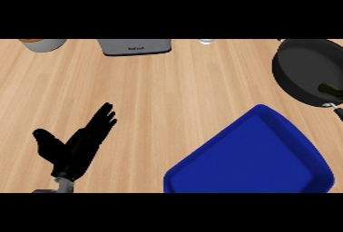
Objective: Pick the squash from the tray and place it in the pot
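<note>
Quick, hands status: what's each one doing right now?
Left hand: open, fingers straight, holding nothing, resting over the counter at lower left.
Right hand: not in view, so its state cannot be told.

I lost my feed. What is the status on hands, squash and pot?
Left hand open, resting at lower left. Right hand not in view. Squash already in pot. Blue tray bare.

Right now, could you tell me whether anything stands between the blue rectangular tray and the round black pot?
Nothing visible does: only bare wooden counter separates the blue rectangular tray from the round black pot. The tray looks empty; a dark greenish thing lies in the pot.
</note>
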Robot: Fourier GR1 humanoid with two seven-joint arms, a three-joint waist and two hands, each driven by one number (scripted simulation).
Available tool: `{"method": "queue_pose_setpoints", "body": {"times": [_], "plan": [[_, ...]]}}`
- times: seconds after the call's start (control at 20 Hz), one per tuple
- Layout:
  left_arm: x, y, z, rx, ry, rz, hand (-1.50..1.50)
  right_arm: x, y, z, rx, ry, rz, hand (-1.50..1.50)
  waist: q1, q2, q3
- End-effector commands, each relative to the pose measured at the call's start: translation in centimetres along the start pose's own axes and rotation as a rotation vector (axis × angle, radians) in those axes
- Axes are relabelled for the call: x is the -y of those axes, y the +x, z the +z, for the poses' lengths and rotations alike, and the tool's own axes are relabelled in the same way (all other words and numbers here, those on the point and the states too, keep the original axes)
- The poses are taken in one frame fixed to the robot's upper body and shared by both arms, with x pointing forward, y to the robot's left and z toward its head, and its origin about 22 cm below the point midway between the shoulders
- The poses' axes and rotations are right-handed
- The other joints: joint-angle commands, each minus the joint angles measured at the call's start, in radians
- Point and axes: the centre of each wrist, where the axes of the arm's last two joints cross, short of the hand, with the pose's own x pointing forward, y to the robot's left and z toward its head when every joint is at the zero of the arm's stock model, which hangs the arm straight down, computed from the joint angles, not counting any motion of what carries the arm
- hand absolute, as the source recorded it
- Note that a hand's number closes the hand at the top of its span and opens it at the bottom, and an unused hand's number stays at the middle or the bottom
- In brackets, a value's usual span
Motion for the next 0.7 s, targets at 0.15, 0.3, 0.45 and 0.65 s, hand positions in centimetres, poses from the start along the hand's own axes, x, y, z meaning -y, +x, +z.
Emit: {"method": "queue_pose_setpoints", "body": {"times": [0.15,0.3,0.45,0.65], "plan": [[1.1,0.1,0.2,-0.005,-0.048,0.006,0.00,10.1,-4.8,3.6,0.204,-0.119,-0.246,1.50,0.047,0.012,-0.001],[1.5,0.2,-0.4,0.015,-0.078,-0.007,0.00,13.5,-6.9,6.0,0.197,-0.132,-0.320,1.50,0.085,0.024,-0.004],[1.7,1.0,-0.5,0.016,-0.110,-0.037,0.00,16.1,-7.5,7.1,0.179,-0.130,-0.352,1.50,0.129,0.030,-0.004],[2.1,1.5,-1.1,0.018,-0.142,-0.045,0.00,15.3,-8.0,6.6,0.139,-0.085,-0.353,1.50,0.147,0.034,-0.005]]}}
